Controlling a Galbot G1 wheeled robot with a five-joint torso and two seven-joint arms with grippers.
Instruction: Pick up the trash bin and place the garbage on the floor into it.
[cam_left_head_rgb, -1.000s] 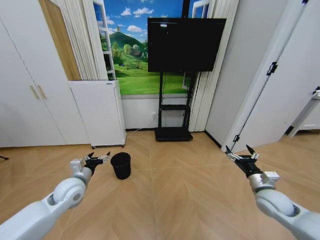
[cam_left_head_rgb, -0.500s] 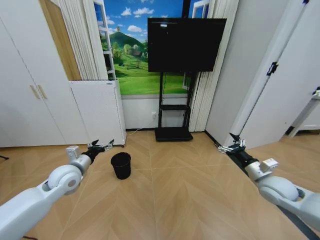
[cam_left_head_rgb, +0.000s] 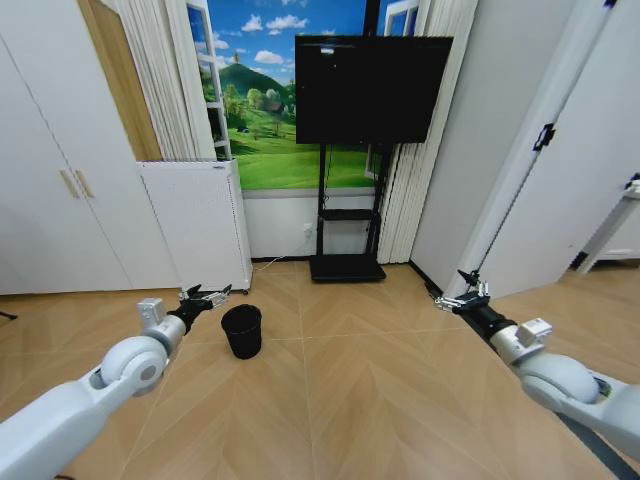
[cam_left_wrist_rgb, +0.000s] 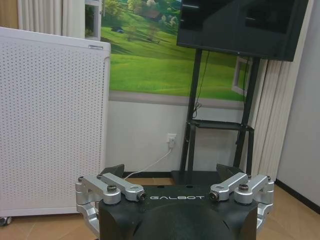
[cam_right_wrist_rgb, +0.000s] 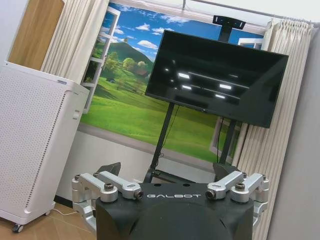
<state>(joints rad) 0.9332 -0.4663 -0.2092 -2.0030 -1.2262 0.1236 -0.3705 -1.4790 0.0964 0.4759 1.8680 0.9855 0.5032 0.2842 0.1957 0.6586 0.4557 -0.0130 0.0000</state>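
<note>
While my left pincer (cam_left_head_rgb: 206, 294) has crept a little nearer the trash bin (cam_left_head_rgb: 241, 331) than half a second ago, its fingers spread, it hovers just left of the bin's rim and above it, not touching. That small black bin stands upright on the herringbone floor (cam_left_head_rgb: 340, 400), before a white cabinet (cam_left_head_rgb: 195, 225). Far to the right, my right pincer (cam_left_head_rgb: 463, 293) has barely shifted, spread, well apart from the bin.

Both wrist views cut off each pincer's body at the bottom edge; the trash bin's (cam_left_head_rgb: 241, 331) contents are hidden.
</note>
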